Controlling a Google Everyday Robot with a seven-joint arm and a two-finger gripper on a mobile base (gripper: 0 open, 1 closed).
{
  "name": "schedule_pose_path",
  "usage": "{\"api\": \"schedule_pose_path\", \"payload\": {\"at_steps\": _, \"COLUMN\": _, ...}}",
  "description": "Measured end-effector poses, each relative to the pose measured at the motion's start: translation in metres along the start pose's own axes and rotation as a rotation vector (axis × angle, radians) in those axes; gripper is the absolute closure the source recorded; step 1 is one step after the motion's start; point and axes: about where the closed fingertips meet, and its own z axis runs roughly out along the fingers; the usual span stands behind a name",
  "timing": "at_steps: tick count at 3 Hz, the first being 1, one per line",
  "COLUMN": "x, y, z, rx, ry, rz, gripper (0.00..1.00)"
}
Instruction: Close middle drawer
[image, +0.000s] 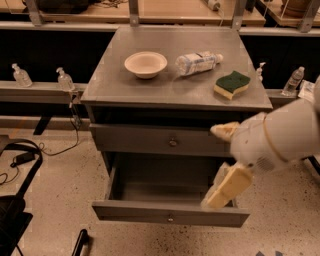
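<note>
While the middle drawer (170, 217) stands pulled well out below the desk (150, 92) top, closing: not yet done. Pincer (227, 189): above the drawer's right side, near its front; fully open. Left: push front home.

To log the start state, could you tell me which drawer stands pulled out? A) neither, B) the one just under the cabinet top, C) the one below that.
C: the middle drawer juts out open beneath the shut upper drawer front, and the gripper hangs over its right side.
</note>
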Motion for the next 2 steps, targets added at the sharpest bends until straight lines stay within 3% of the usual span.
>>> {"api": "schedule_pose_path", "payload": {"at_steps": 1, "x": -0.0209, "y": 0.028, "z": 0.0435, "rx": -0.046, "ry": -0.093, "rz": 0.026, "gripper": 0.0}}
{"api": "schedule_pose_path", "payload": {"at_steps": 2, "x": -0.0221, "y": 0.0284, "z": 0.0438, "rx": -0.047, "ry": -0.093, "rz": 0.027, "gripper": 0.0}}
